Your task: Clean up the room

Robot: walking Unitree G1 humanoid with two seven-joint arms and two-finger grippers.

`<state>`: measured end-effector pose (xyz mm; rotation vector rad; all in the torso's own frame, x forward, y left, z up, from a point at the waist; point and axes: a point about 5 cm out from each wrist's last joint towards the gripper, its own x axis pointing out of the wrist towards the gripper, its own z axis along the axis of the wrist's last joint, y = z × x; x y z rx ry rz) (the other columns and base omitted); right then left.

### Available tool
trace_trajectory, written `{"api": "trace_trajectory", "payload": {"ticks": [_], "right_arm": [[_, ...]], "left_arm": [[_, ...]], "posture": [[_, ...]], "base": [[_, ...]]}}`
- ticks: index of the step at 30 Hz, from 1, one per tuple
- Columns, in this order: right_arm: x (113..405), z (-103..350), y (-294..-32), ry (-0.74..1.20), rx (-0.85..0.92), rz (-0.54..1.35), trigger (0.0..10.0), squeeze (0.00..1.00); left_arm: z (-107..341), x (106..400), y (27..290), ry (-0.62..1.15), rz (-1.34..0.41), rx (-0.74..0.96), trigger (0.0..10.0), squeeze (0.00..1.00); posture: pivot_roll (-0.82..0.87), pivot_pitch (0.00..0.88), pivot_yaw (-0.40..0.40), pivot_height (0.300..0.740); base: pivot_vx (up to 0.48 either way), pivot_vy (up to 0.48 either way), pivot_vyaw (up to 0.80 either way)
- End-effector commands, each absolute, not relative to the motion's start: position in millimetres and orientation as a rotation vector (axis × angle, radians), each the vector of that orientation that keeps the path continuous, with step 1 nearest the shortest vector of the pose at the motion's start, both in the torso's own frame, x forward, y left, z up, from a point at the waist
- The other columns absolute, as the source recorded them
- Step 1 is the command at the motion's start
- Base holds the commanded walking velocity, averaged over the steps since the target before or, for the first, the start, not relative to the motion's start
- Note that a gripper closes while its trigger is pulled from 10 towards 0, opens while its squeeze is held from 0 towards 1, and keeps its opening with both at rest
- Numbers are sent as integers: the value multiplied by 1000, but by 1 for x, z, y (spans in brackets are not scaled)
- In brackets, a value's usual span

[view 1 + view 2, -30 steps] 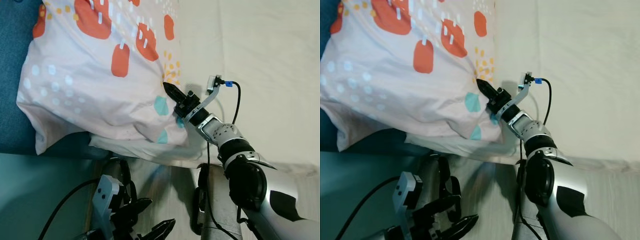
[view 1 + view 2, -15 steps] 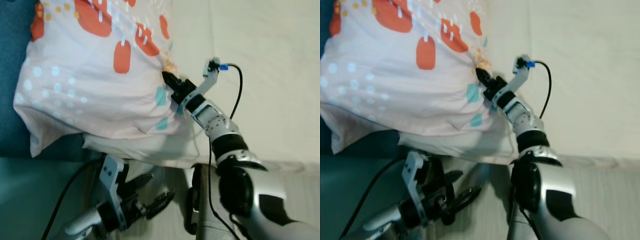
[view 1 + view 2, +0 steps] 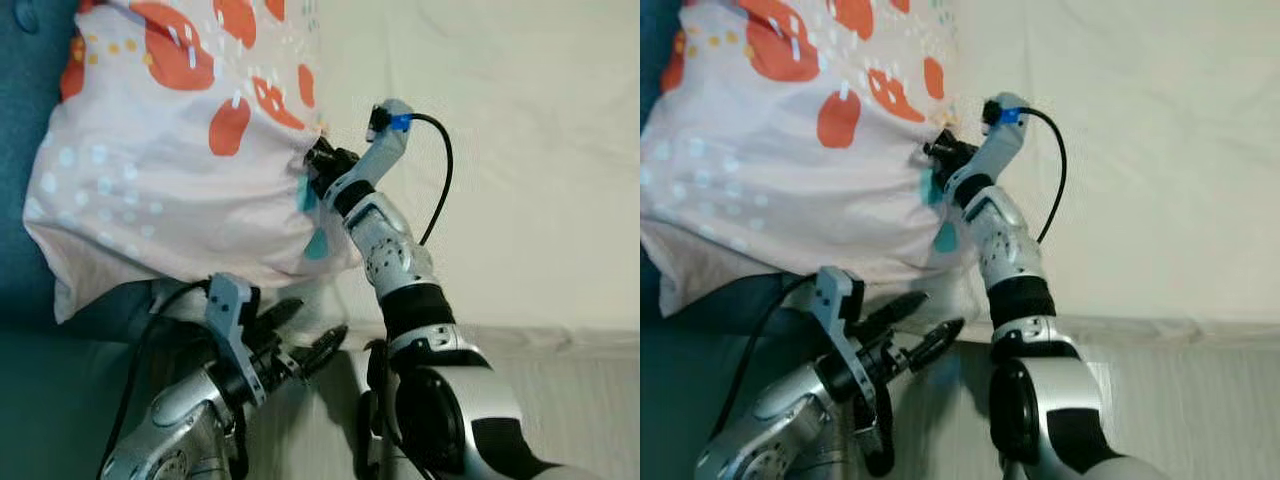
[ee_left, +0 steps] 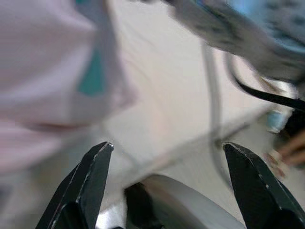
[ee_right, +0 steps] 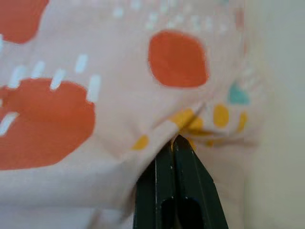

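— Cream bed sheet (image 3: 520,150) stretches ahead of me, wide and pale, with a dark teal surface (image 3: 30,110) along its left edge. What lies on it?

— One pillow, a pale pink fabric pillow printed with orange blobs, teal and yellow dots (image 3: 170,160). It rests at the sheet's left edge, partly over the teal surface, its long axis running from the near-left corner up toward the far edge of the sheet. Its near end stops a little short of the sheet's front edge.

— How many grippers do you have at work?

— Two. My right gripper (image 3: 318,160) reaches up to the pillow's right-hand edge, and its two black fingers (image 5: 176,186) are pressed together, pinching a bunched fold of the fabric beside a cluster of yellow dots. One black cable (image 3: 437,180) loops from that wrist over the sheet.

— And the other?

— My left gripper (image 3: 305,335) hangs just below the pillow's near edge, in front of the bed, with its two fingertips (image 4: 97,167) spread wide apart and nothing between them. From its wrist I see the pillow's upper side with one teal spot, blurred.
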<state>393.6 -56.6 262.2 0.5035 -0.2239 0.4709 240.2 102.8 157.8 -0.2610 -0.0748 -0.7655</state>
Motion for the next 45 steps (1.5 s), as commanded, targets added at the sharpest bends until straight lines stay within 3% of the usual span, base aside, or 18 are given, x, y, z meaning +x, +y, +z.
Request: {"api": "trace_trajectory", "payload": {"ticks": [1, 10, 15, 20, 21, 23, 24, 26, 27, 32, 33, 36, 44, 45], "right_arm": [[391, 259, -62, -238, 476, 411, 0, 0], [390, 260, -121, -296, 334, 139, 0, 0], [388, 241, -134, -228, 359, 91, 0, 0], [385, 218, -130, -119, 335, 118, 0, 0], [384, 210, -125, -91, 364, 155, 3216, 0], [383, 205, -122, -74, 388, 181, 3216, 0], [381, 197, -117, -54, 467, 229, 10000, 0], [376, 192, -107, -83, 586, 380, 10000, 0], [372, 195, -106, -123, 665, 442, 10000, 1000], [368, 203, -109, -209, 785, 521, 10000, 1000], [367, 213, -118, -286, 894, 562, 10000, 1000], [367, 215, -122, -306, 922, 566, 10000, 1000], [379, 191, -167, -351, 1105, 373, 10000, 1000], [381, 187, -170, -341, 1126, 365, 10000, 1000]], "left_arm": [[150, 240, 104, -53, -735, -268, 10000, 0], [153, 254, 100, -97, -721, -244, 10000, 0], [152, 256, 97, -109, -731, -232, 10000, 0], [152, 257, 98, -113, -726, -228, 10000, 0], [151, 258, 98, -116, -725, -225, 10000, 0], [151, 258, 98, -118, -724, -223, 10000, 0], [151, 259, 98, -120, -721, -220, 10000, 0], [150, 262, 99, -117, -700, -189, 10000, 0], [147, 263, 101, -108, -669, -161, 10000, 0], [137, 264, 110, -76, -600, -124, 10000, 0], [126, 263, 124, -34, -523, -91, 10000, 0], [122, 262, 128, -22, -501, -80, 10000, 0], [122, 238, 143, 11, -464, -62, 10000, 0], [123, 233, 145, 19, -466, -58, 10000, 0]], "posture": [[51, 351, -53, 576], [12, 330, -46, 576], [14, 330, -45, 576], [9, 327, -44, 576], [7, 327, -44, 576], [7, 327, -44, 576], [5, 325, -44, 576], [9, 327, -42, 576], [9, 327, -42, 576], [24, 331, -34, 576], [36, 341, -28, 576], [36, 341, -28, 576], [104, 412, 6, 576], [131, 456, 28, 576]], "base": [[0, 0, 0], [0, 0, 0], [0, 0, 0], [0, 0, 0], [0, 0, 0], [0, 0, 0], [0, 0, 0], [0, 0, 0], [0, 0, 0], [0, 0, 0], [0, 0, 0], [0, 0, 0], [0, 0, 0], [0, 0, 0]]}}
